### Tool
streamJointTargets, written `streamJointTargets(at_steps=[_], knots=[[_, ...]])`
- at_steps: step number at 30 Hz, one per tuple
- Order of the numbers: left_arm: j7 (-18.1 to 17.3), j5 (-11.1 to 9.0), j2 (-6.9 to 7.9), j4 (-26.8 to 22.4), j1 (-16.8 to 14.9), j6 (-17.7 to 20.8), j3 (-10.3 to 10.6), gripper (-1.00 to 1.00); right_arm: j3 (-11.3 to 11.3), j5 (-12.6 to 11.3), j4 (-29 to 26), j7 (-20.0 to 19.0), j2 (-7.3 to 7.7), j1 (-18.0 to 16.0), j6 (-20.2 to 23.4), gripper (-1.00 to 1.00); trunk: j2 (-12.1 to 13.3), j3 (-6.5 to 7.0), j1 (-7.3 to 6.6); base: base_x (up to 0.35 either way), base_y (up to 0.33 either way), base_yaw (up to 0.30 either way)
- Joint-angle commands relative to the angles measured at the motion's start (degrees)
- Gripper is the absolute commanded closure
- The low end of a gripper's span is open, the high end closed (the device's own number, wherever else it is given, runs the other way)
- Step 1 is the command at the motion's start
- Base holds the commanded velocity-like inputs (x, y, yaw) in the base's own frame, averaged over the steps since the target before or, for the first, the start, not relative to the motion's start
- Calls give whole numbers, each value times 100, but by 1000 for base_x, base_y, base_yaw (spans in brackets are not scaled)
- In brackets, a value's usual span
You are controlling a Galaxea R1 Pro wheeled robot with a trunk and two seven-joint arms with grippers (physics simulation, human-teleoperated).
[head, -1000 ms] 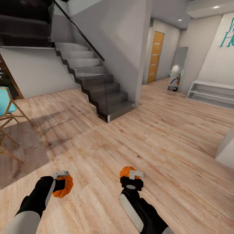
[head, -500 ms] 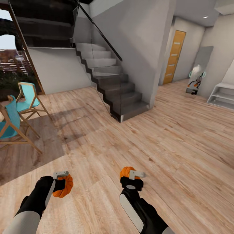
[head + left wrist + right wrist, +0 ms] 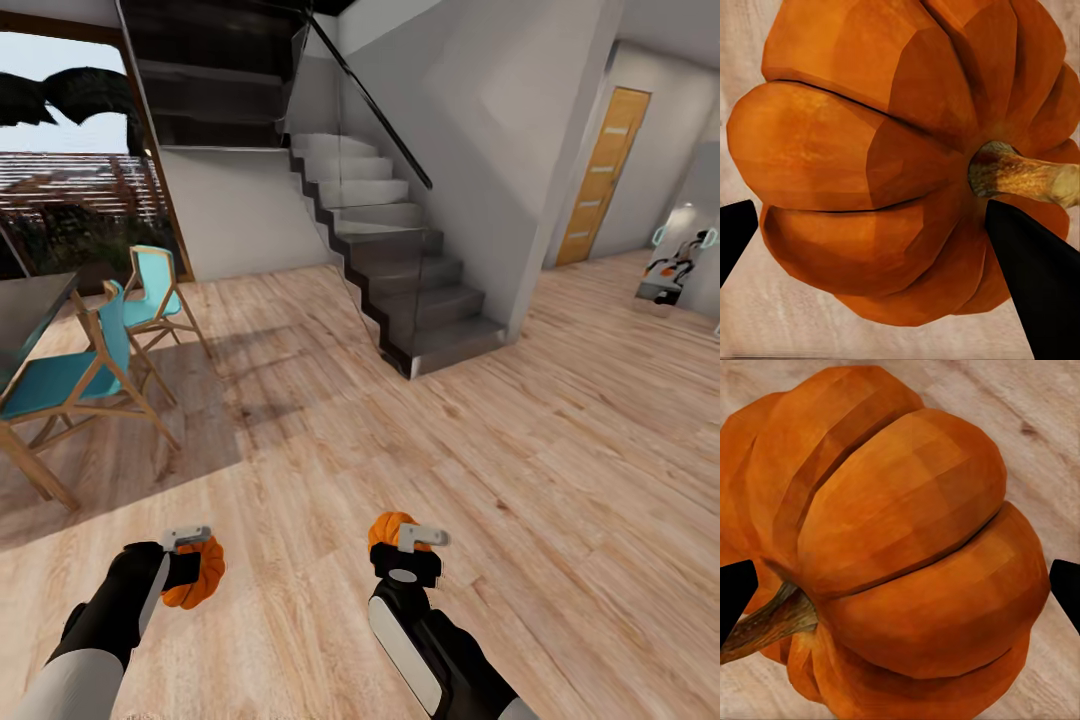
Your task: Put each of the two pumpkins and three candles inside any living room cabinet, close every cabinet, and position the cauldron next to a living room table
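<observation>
In the head view, the left claw [image 3: 190, 560] sits at the lower left of the frame, closed around an orange pumpkin [image 3: 200, 578] held above the wooden floor [image 3: 520, 440]. Right of centre at the bottom, the right claw [image 3: 408, 548] grips the second pumpkin [image 3: 385, 528], which peeks out just beyond its pale fingers. A grey staircase [image 3: 410, 270] rises in the upper middle. Two turquoise chairs [image 3: 90, 370] stand at the left edge beside a dark desk [image 3: 30, 305], and an orange door [image 3: 600, 180] shows at the upper right.

In the left wrist view, the ribbed pumpkin [image 3: 900, 157] takes up most of the frame, its brown stem [image 3: 1020, 172] pointing right, with black fingertips [image 3: 1035, 277] pressed at either lower side.

In the right wrist view, the other pumpkin [image 3: 900, 547] lies between dark fingertips [image 3: 735, 592] at the frame's left and right edges, its stem [image 3: 772, 622] at lower left.
</observation>
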State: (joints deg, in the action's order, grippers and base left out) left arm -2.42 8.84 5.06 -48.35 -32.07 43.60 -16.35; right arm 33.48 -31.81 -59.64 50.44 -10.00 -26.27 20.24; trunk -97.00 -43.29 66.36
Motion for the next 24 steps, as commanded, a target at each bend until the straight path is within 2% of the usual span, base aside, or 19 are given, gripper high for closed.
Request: streamJointTargets(at_steps=[1,19,24], knots=[[14,12,0,1,-1,-1,4,100,1,17,-2,1,0,-1,-1,100,0,0,0,0,0,291],[33,6,-2,1,-1,26,1,100,1,8,-5,1,0,-1,3,100,0,0,0,0,0,291],[24,-156,18,1,2,61,-101,100,1,-10,-5,1,0,-1,-1,100,0,0,0,0,0,291]])
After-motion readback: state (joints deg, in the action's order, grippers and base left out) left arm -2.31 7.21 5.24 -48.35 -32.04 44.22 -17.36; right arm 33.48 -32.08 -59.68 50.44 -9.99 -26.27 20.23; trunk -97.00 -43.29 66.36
